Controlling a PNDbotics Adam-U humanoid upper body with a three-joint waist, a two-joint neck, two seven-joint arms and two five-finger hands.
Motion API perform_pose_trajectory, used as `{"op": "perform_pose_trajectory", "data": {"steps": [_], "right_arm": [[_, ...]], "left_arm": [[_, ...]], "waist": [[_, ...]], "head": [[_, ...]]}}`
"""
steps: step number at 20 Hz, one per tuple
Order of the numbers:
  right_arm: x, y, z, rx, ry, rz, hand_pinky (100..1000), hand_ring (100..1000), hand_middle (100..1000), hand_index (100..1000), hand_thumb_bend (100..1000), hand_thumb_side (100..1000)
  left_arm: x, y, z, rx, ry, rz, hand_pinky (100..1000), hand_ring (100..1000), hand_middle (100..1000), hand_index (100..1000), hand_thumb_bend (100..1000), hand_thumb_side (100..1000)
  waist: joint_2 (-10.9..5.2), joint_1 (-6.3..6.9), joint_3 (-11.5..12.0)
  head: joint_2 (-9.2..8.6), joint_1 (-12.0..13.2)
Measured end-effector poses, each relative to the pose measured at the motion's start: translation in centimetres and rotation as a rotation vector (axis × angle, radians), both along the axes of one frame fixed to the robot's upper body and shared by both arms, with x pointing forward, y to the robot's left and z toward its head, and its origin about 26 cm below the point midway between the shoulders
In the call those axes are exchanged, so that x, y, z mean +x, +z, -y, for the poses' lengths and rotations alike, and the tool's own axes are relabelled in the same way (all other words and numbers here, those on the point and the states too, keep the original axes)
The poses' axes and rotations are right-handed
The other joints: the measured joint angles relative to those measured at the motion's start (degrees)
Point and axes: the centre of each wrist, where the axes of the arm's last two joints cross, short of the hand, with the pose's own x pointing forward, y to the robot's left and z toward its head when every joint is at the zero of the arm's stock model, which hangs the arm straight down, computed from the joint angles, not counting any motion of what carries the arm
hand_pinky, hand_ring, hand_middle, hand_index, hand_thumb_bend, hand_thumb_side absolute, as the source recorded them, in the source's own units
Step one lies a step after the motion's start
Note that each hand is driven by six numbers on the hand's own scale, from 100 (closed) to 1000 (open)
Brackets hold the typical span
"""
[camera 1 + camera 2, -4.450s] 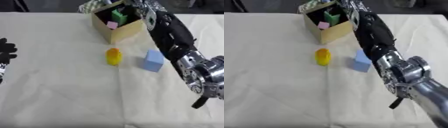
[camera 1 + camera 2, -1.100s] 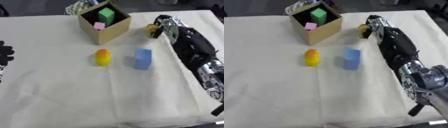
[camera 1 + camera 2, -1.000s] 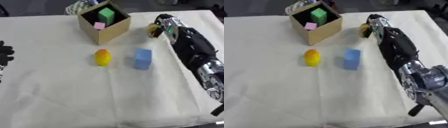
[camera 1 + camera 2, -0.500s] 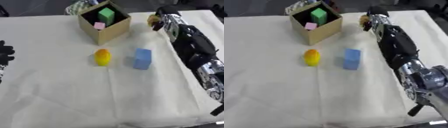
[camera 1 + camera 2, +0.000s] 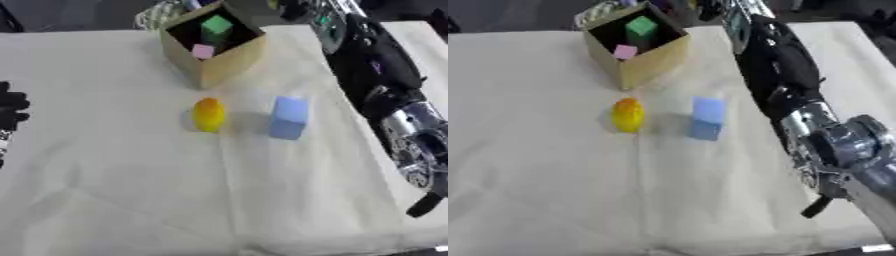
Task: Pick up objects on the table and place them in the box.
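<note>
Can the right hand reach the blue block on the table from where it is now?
Probably yes. The blue block stands alone on the cloth, apart from the yellow object and the box. The right hand is near the far edge, and nothing lies between the two.

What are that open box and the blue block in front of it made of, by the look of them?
The box looks like plain cardboard: matte tan walls, thin edges, no print. The blue block seems to be foam or matte plastic: an even pale colour with no shine. The look alone leaves that open.
</note>
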Motion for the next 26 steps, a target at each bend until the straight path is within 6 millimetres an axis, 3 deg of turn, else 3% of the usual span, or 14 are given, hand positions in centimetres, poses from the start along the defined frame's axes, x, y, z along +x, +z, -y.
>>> {"op": "perform_pose_trajectory", "data": {"steps": [5,10,13,15,19,23,26], "right_arm": [[-0.1,-0.7,-4.0,-0.002,0.081,-0.014,545,506,290,423,100,100],[-0.2,-1.9,-6.5,-0.009,0.103,-0.026,561,528,344,484,100,100],[-0.2,-2.8,-7.1,-0.014,0.082,-0.032,591,571,435,598,100,100],[-0.2,-3.5,-6.9,-0.012,0.058,-0.042,621,631,563,764,100,100],[0.0,-4.2,-6.6,-0.005,0.013,-0.064,673,731,770,966,100,356],[0.0,-4.3,-6.2,-0.002,-0.025,-0.064,702,772,858,1000,100,447],[0.1,-4.3,-5.7,-0.012,-0.055,-0.057,730,798,904,1000,170,513]], "left_arm": [[0.0,0.0,0.2,0.002,-0.010,-0.002,775,784,726,896,255,653],[0.2,0.3,0.5,0.002,-0.026,0.007,775,784,726,896,255,652],[0.3,0.4,0.5,0.002,-0.028,0.010,775,784,725,896,255,653],[0.3,0.4,0.5,0.002,-0.028,0.010,775,784,725,896,256,654],[0.3,0.4,0.5,0.002,-0.028,0.010,775,784,725,896,256,654],[0.3,0.4,0.5,0.002,-0.028,0.010,775,784,724,896,257,655],[0.3,0.4,0.5,0.002,-0.028,0.009,775,784,724,896,257,655]], "waist": [[0.00,0.00,1.15],[0.00,0.00,2.20],[0.00,0.00,2.58],[0.00,0.00,2.62],[0.00,0.00,2.60],[0.00,0.00,2.49],[0.00,0.00,2.42]], "head": [[0.00,-0.80],[0.00,-1.45],[0.00,-1.64],[0.00,-1.64],[0.00,-1.55],[0.00,-1.37],[0.00,-1.30]]}}
